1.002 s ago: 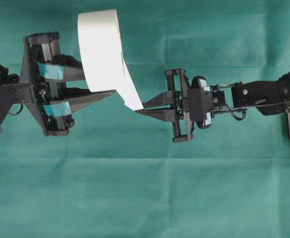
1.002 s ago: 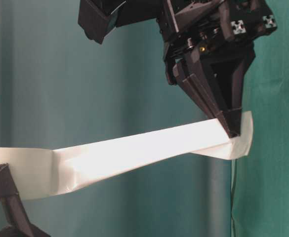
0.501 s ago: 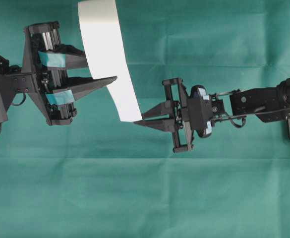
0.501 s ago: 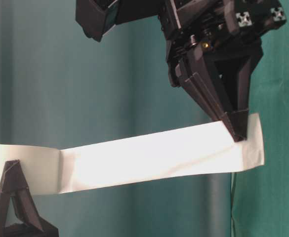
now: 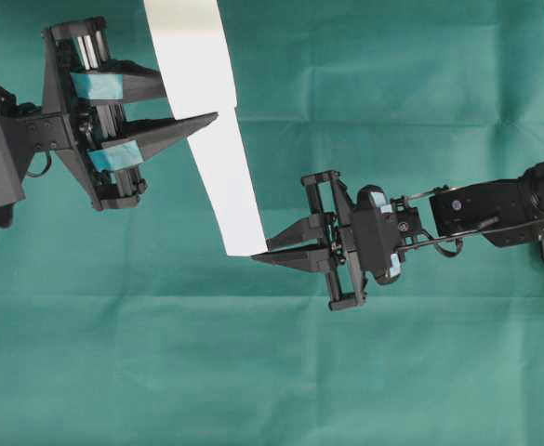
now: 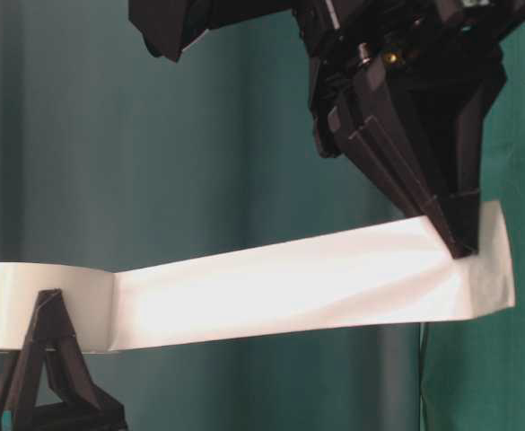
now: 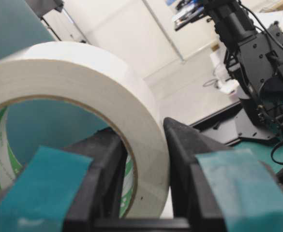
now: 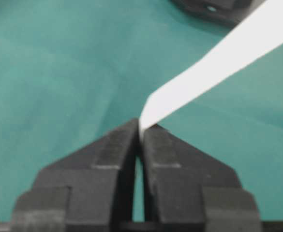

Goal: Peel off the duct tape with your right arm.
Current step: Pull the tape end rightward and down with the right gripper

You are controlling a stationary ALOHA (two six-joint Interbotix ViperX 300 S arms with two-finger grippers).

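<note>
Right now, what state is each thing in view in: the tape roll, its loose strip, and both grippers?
duct tape roll: held off the table, its wall clamped by the left gripper.
loose strip: partly peeled, stretched from the roll to the right gripper.
left gripper: shut on the roll's wall, one finger inside the core.
right gripper: shut on the strip's end.
green cloth: lying flat.

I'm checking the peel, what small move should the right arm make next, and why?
Probably keep drawing the right gripper away from the wide white duct tape roll. Its jaws are shut on the loose white strip end, the strip runs taut, and the teal-taped left gripper grips the roll's wall.
</note>
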